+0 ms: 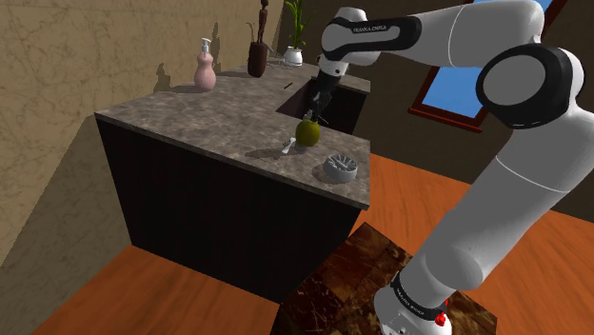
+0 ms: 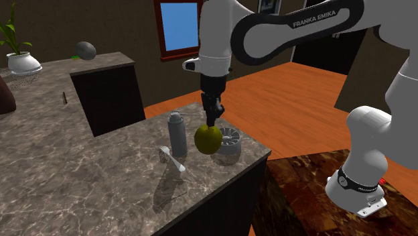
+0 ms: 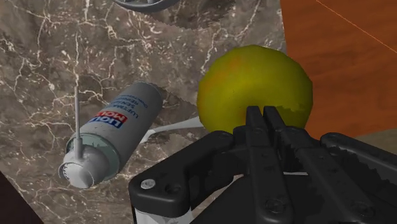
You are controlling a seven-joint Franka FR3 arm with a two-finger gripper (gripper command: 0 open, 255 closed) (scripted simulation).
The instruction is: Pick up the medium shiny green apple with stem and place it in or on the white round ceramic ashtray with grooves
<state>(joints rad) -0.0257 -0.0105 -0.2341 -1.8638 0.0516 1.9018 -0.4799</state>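
A yellow-green apple hangs under my gripper, a little above the marbled countertop. The fingers are shut together at the apple's top, where its stem is; the stem itself is hidden by them. The white grooved round ashtray sits near the counter's corner. In the second exterior view it is just to the right of and partly behind the apple. Its rim also lies beyond the apple in the wrist view.
A grey spray can stands close beside the apple. A pink soap dispenser, a dark vase and a potted plant line the counter's far side. The counter edge drops to wooden floor.
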